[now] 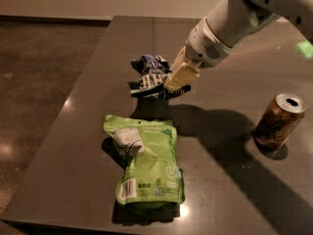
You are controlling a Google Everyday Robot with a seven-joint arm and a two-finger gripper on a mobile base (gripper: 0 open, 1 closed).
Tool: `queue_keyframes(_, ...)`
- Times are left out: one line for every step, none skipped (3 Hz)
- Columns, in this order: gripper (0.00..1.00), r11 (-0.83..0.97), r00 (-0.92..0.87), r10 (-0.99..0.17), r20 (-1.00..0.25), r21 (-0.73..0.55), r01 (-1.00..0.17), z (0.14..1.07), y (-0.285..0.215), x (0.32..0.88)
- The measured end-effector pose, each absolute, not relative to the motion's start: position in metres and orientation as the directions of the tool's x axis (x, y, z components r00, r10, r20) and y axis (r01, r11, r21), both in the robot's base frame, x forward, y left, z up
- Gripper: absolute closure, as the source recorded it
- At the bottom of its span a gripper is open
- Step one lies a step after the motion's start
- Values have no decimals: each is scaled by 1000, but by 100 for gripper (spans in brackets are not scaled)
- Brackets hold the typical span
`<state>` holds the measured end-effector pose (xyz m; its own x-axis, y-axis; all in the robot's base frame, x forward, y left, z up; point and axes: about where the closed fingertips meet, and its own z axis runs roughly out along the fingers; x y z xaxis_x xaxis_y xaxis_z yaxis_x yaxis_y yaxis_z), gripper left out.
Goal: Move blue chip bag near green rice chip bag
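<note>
Gripper [174, 85] was over the middle of the desk [230, 195], slightly toward the far edge. Its beige fingers [180, 74] were pinched onto the side of the blue chip bag [149, 73] that faced the soda can [279, 119]. The blue bag was crumpled, with a dark shadow directly under it; could not tell whether it was lifted clear or dragging on the desk. The green rice chip bag [146, 165] lay flat toward the near edge, its top end close to the blue bag's shadow but apart from it. The can stood upright by the right edge, well apart from both bags. Judgement: transport step, nearly complete, with only a short travel toward the near edge left. To do it well, the bag should be kept low and moved slowly, since a pinch on thin creased foil may slip. It should be set down beside the green pouch's top end, not on it, and the wrist kept from shoving the pouch. Release only once the bag rests on the desk, then retreat straight upward so the foil does not snag.
</note>
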<state>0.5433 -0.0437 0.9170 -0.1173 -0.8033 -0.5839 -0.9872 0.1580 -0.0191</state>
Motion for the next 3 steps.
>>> queue_keyframes(81,107,-86,-810,-580,-3,-994,912,-40,521)
queue_keyframes(59,65,-55,-812,-582,5,-998,907,-35,506)
queue_keyframes(35,63,-53,-812,-581,3,-998,908,-33,506)
